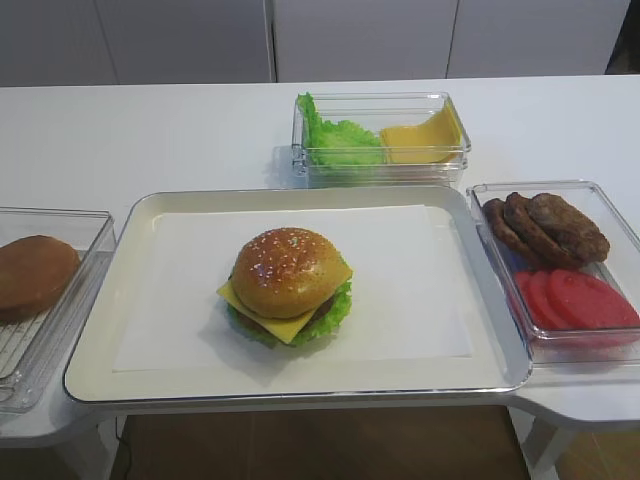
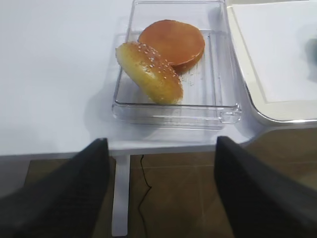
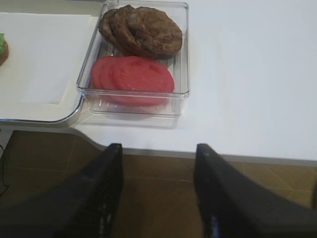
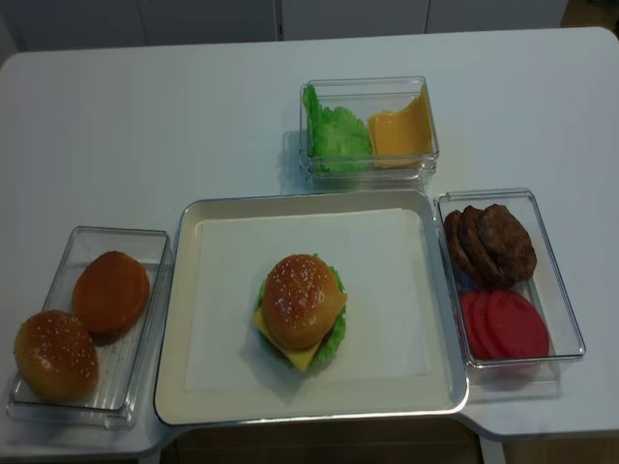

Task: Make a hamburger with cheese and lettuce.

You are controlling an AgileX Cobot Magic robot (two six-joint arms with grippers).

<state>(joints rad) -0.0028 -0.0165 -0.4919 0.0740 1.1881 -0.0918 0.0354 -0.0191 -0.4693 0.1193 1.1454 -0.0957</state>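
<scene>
The hamburger (image 1: 290,272) (image 4: 301,302) stands in the middle of the metal tray (image 1: 98,330), on white paper. Its sesame bun top sits over the square yellow cheese (image 1: 291,329) (image 4: 302,359), whose corners stick out, and the frilly green lettuce (image 1: 338,308) (image 4: 337,333) rims it below. Neither gripper shows in the high views. My left gripper (image 2: 162,141) is open and empty, hanging over the floor just off the table's front edge, before the bun box. My right gripper (image 3: 159,147) is likewise open and empty, before the patty box.
A clear box (image 2: 225,116) at the left holds a sesame bun top (image 2: 148,72) and a plain bun half (image 2: 173,42). At the right, another box (image 3: 181,94) holds patties (image 3: 143,29) and tomato slices (image 3: 133,79). Behind the tray, a box (image 1: 380,100) holds spare lettuce and cheese.
</scene>
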